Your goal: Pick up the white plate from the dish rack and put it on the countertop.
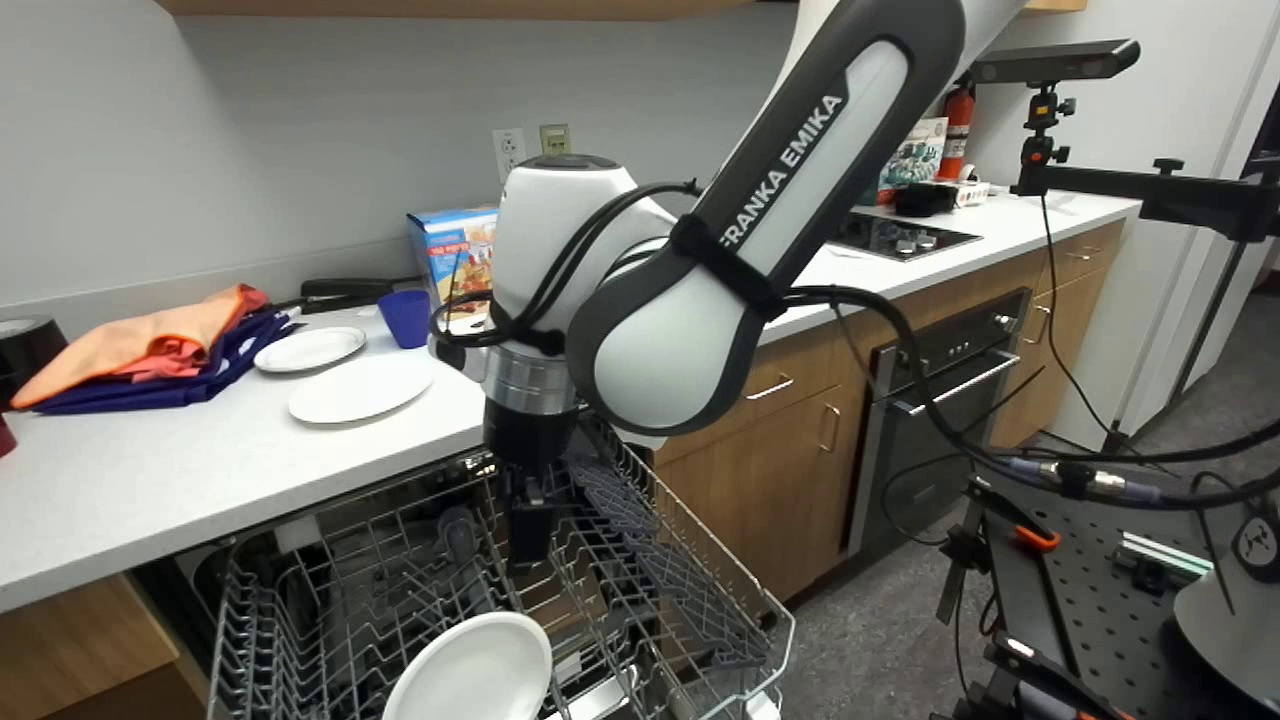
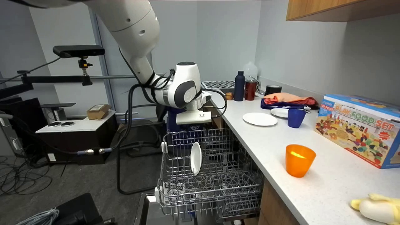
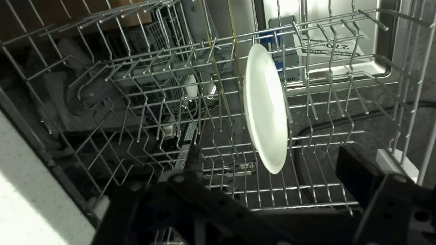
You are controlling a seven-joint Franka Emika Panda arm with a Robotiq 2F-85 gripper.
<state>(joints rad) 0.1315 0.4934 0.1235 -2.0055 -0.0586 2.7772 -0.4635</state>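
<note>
My gripper (image 3: 271, 159) is spread wide, fingers (image 3: 359, 170) dark and blurred in wrist view; white plate (image 3: 265, 109) shows between them, touching neither. It's on edge in the dish rack (image 1: 675, 580), both cut off at the bottom in an exterior view. There my arm (image 1: 665, 350) hides part of the countertop (image 1: 220, 470) and play food box (image 1: 450, 240); wrist view catches only a countertop strip beside the rack

The plate (image 3: 265, 109) and countertop (image 1: 200, 480) are white, the dish rack (image 2: 218, 179) grey, the gripper (image 1: 528, 545) black.
</note>
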